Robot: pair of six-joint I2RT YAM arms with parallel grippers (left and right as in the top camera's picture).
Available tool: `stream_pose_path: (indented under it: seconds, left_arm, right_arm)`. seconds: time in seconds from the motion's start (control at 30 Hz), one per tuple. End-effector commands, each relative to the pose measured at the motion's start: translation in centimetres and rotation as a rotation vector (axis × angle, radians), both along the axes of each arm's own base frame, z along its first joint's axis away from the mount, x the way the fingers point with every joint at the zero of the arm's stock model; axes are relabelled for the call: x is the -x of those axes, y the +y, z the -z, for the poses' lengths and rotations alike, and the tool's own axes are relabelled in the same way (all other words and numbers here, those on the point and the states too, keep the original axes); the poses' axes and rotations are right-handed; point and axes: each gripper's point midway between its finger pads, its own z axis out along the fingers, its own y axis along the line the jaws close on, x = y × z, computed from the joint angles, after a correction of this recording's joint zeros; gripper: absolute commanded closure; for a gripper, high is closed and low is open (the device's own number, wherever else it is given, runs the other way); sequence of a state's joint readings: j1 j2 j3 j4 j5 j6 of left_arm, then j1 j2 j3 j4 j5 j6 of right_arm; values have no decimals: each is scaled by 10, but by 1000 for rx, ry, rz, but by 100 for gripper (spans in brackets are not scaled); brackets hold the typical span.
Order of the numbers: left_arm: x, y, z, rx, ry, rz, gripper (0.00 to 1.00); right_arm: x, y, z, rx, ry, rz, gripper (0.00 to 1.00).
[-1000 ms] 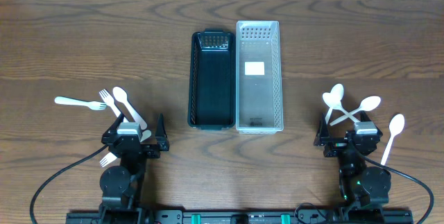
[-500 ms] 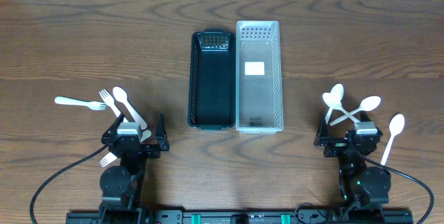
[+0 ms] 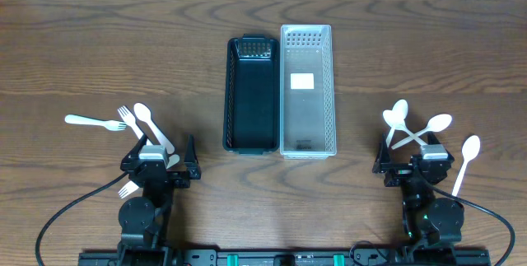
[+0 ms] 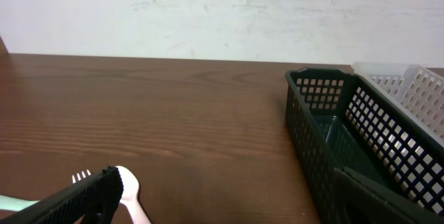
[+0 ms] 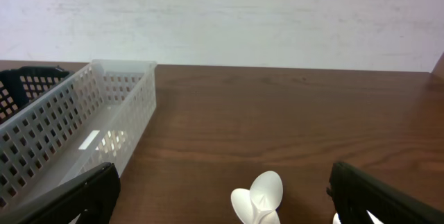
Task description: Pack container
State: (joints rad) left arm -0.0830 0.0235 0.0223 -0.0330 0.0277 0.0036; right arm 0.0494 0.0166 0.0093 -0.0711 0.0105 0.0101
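Note:
A black basket [image 3: 251, 93] and a clear white basket [image 3: 307, 89] stand side by side at the table's middle. White forks and a spoon [image 3: 142, 121] lie at the left, by my left gripper [image 3: 159, 157], which is open and empty. Several white spoons [image 3: 406, 126] lie at the right, by my right gripper [image 3: 412, 156], also open and empty. In the left wrist view the spoon [image 4: 128, 189] lies between the fingers and the black basket [image 4: 326, 120] is at the right. In the right wrist view two spoon bowls [image 5: 260, 195] lie ahead and the clear basket [image 5: 83, 137] is at the left.
One white spoon [image 3: 466, 161] lies apart at the far right. A white fork [image 3: 92, 121] lies at the far left. A pale wall stands behind the table's far edge.

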Motion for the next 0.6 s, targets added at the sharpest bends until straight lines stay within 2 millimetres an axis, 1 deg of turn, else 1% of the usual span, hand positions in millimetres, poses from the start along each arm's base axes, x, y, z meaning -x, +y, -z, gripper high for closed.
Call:
stream_pose_path:
  seconds: [0.0,0.43,0.57]
  left_arm:
    - [1,1,18,-4,57,-7,2]
    - [1,1,18,-4,57,-7,2]
    - [1,1,18,-5,56,-7,2]
  right_arm:
    - [0,3,1,11,-1,-17,1]
    - [0,5,1,9,-1,-25,1]
    - [0,5,2,-46,5,-21,1]
